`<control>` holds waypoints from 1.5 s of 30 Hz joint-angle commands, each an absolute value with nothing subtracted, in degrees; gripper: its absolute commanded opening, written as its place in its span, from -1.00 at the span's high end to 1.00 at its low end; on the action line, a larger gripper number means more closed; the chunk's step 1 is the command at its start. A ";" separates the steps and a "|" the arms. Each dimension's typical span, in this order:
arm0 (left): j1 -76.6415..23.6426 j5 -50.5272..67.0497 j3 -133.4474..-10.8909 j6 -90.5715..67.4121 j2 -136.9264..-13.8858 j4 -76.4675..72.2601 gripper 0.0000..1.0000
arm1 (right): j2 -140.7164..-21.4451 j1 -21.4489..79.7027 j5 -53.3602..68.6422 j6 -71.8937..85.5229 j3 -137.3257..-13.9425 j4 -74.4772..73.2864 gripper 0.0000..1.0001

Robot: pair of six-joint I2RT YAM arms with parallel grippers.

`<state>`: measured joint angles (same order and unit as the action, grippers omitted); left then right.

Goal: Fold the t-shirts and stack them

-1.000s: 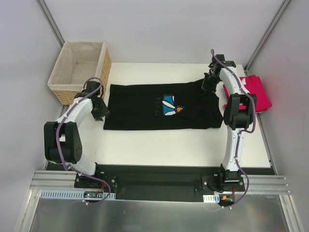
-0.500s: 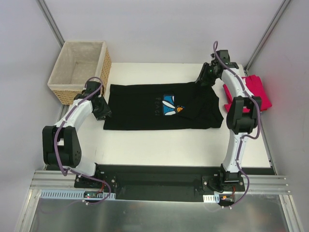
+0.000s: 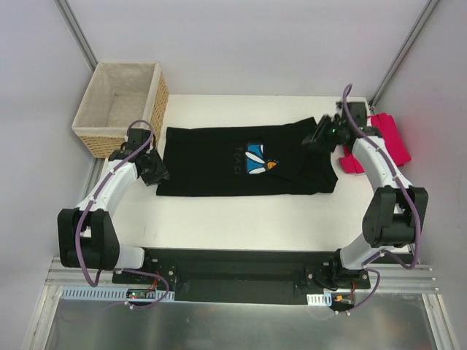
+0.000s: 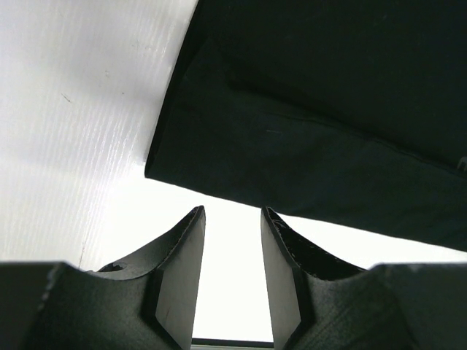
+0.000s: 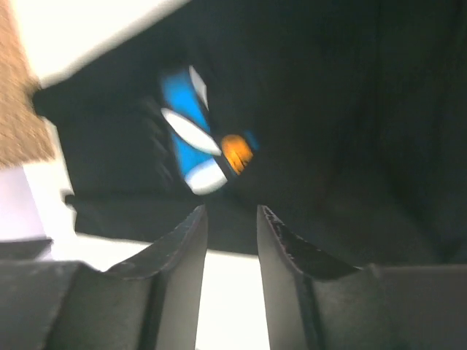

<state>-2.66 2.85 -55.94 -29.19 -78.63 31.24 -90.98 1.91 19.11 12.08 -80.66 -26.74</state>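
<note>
Basket (image 3: pixel 120 98) in the far left corner of the table (image 3: pixel 255 219): one, pale lining, nothing seen inside. Left claw (image 3: pixel 156 170) sits low at the near-left corner of the black shirt (image 3: pixel 219 164). Its wrist view shows the fingers (image 4: pixel 182 255) narrowly parted, nothing between them, and the cloth edge just ahead, not touched. The black shirt lies spread across the table's middle, daisy print up. Its left end is flat, its right end rumpled with cloth turned inward. Right claw (image 3: pixel 321 135) hovers over that rumpled end, also parted by a narrow gap and empty; its wrist view is blurred. The red shirt (image 3: pixel 392 137) is bunched at the right edge of the table, beyond the right arm and apart from the black one. Judgement: the step in hand is folding the black shirt, with its near long side already folded in. Next move likely calls for each claw to drop onto its end of the cloth, pinch one layer at a corner, and carry it across evenly. Count: two shirts, one basket, two arms.
</note>
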 commanded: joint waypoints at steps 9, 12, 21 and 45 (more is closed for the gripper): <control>-2.99 4.66 -53.61 -29.27 -73.04 30.15 0.28 | -94.48 3.25 24.70 18.63 -67.68 -25.93 0.32; -2.99 4.66 -53.26 -29.18 -72.34 30.32 0.28 | -96.41 4.04 23.64 18.11 -68.29 -26.80 0.32; -2.99 3.96 -52.38 -29.27 -70.84 30.24 0.27 | -99.84 7.20 19.08 16.35 -70.75 -32.78 0.32; -2.99 3.25 -52.29 -29.80 -72.07 30.32 0.28 | -105.02 8.44 17.40 15.56 -74.79 -37.27 0.31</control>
<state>-2.66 3.99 -52.53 -29.34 -72.40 30.61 -103.83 7.79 17.39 15.77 -73.06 -36.18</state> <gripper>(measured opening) 0.362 0.347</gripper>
